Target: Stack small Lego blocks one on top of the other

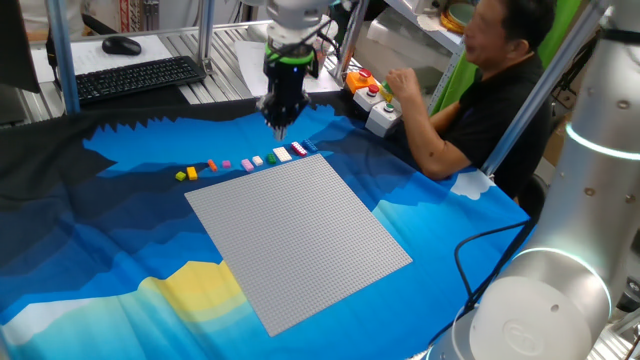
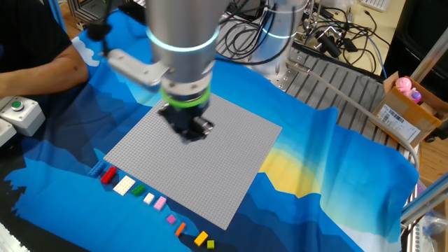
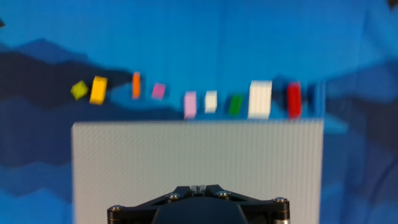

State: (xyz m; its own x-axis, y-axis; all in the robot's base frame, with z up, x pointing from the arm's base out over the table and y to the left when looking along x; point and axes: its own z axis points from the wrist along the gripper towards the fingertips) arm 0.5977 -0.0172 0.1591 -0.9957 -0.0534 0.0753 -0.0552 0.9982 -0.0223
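We see the claw [image 1: 279, 128] hanging above the far edge of the grey baseplate [image 1: 300, 232], clear of everything on the bench [image 1: 100, 250]. Its fingertips look drawn close together in one fixed view and in the hand view, though the other fixed view hides the tips. It carries nothing that we can make out.

The small Lego blocks [image 3: 205, 99] lie in a loose row on the blue cloth [image 2: 336, 161], just beyond the baseplate edge, none stacked. In the hand view we read them left to right: a yellow-green block [image 3: 79, 90], a yellow block [image 3: 98, 89], an orange block [image 3: 136, 85], a pink block [image 3: 158, 91], a paler pink block [image 3: 189, 104], a small white block [image 3: 211, 101], a green block [image 3: 235, 104], a larger white block [image 3: 260, 99], a red block [image 3: 293, 100] and a blue block [image 3: 318, 99] that nearly blends into the cloth. That view is blurred, so finer detail escapes us.

Around the work we note a seated person [image 1: 480, 90] at the far right side of the bench, with grey button boxes [image 1: 375, 100] close to the row's blue end. A keyboard [image 1: 135, 78] and mouse [image 1: 121, 45] sit behind the cloth. Cables [image 2: 329, 35] trail beyond the bench in the other fixed view.
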